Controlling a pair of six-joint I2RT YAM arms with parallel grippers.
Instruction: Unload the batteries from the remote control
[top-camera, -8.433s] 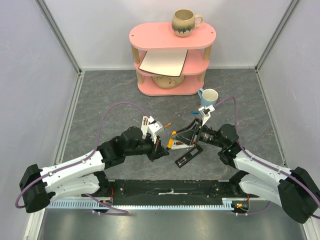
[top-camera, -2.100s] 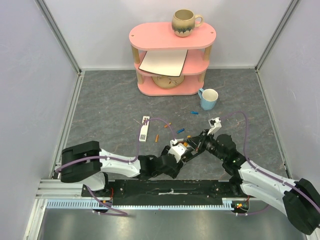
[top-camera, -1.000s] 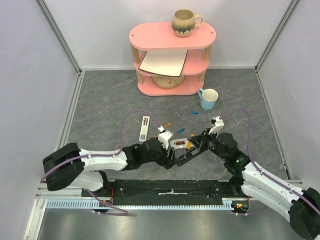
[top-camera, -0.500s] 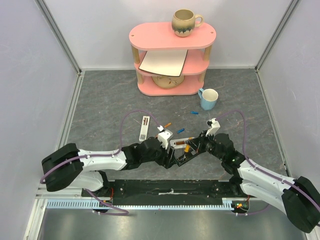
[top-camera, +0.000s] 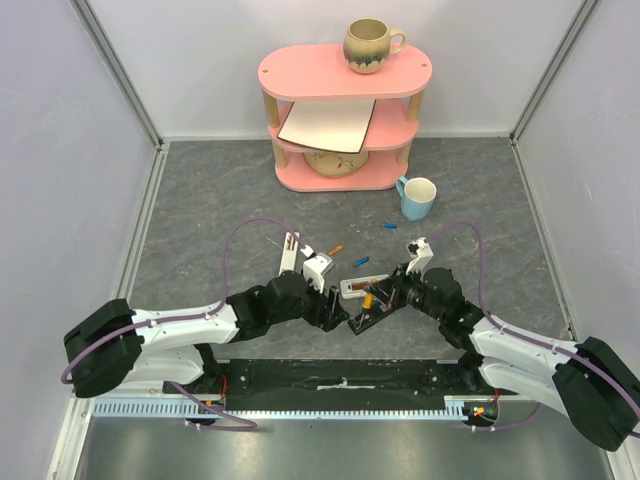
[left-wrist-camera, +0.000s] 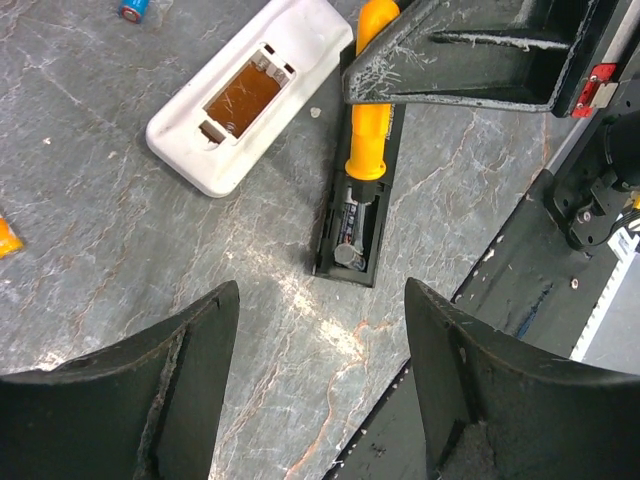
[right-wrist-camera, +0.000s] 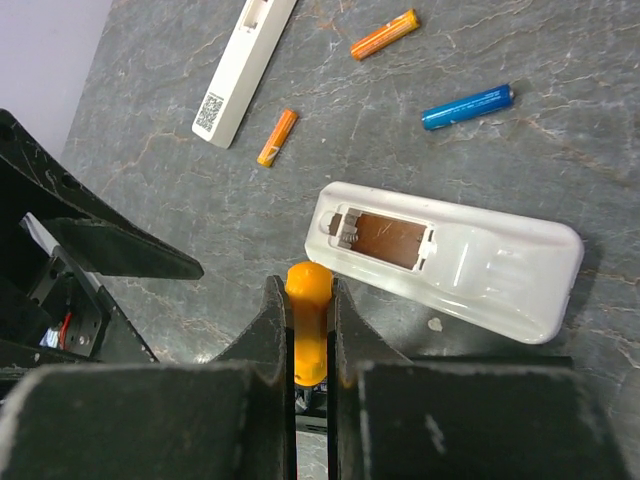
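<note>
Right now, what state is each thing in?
White remote: back open, bay empty.
Black remote: back open, screwdriver tip inside.
Screwdriver: clamped in right gripper.
Left gripper: open, holding nothing.
Loose batteries: lying on table.
Blue mug: upright.

The orange-handled screwdriver tip was hidden under the right gripper in its wrist view; small blue cylindrical battery was edge-cropped

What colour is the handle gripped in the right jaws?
The handle is orange; the right wrist view shows it best.
</note>
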